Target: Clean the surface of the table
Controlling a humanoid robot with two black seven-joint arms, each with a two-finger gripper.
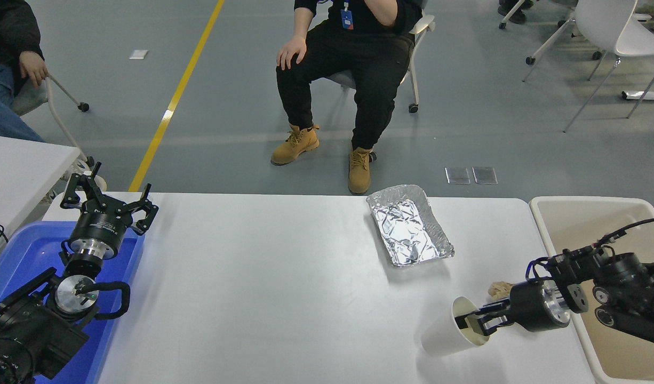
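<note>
Right gripper (479,321) pinches the tilted cup (448,335) by its rim, lower right; a weak hold could drop it onto the table (284,288); left gripper (109,198) spread, parked lower left.

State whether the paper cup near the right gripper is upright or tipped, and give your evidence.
Tipped. The paper cup leans with its open mouth facing right, toward the right gripper, whose jaws close on its rim. Its contents cannot be told.

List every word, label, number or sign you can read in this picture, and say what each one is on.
No text can be read.
Left gripper: small white print on its black collar, too small and blurred to read.
Paper cup, held at its rim by the right gripper: no print.
Foil tray, beige bin, blue tray, table surface: plain, no markings.
</note>
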